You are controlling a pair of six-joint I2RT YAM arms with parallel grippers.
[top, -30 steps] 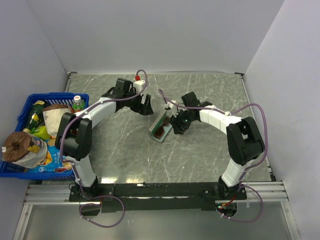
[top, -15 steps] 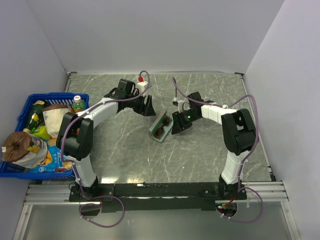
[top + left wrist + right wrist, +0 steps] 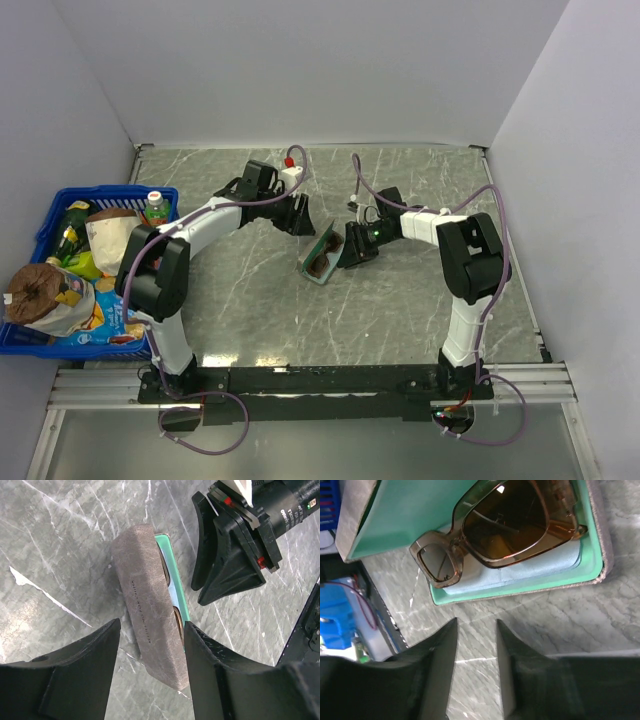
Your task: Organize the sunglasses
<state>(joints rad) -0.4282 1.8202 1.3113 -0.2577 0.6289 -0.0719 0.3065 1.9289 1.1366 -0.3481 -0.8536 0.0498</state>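
At the bottom of the right wrist view, the right tool (image 3: pixel 476 630) is released. Its two fingers are apart, with only bare table (image 3: pixel 550 625) between them. Just above it, in the upper middle of the frame, the sunglasses (image 3: pixel 505 525) lie inside the open case (image 3: pixel 592 567), on a light blue cloth (image 3: pixel 520 575). The tool is near them but not touching.

The sunglasses look light, thin and easy to break. The lenses look smooth and slippery. I think the brown frame is the best place to hold them, not the lenses.

Farther off, behind the case, the left tool (image 3: pixel 152 625) is released too. Its fingers are spread but short of the case's grey end. They do not press on it.
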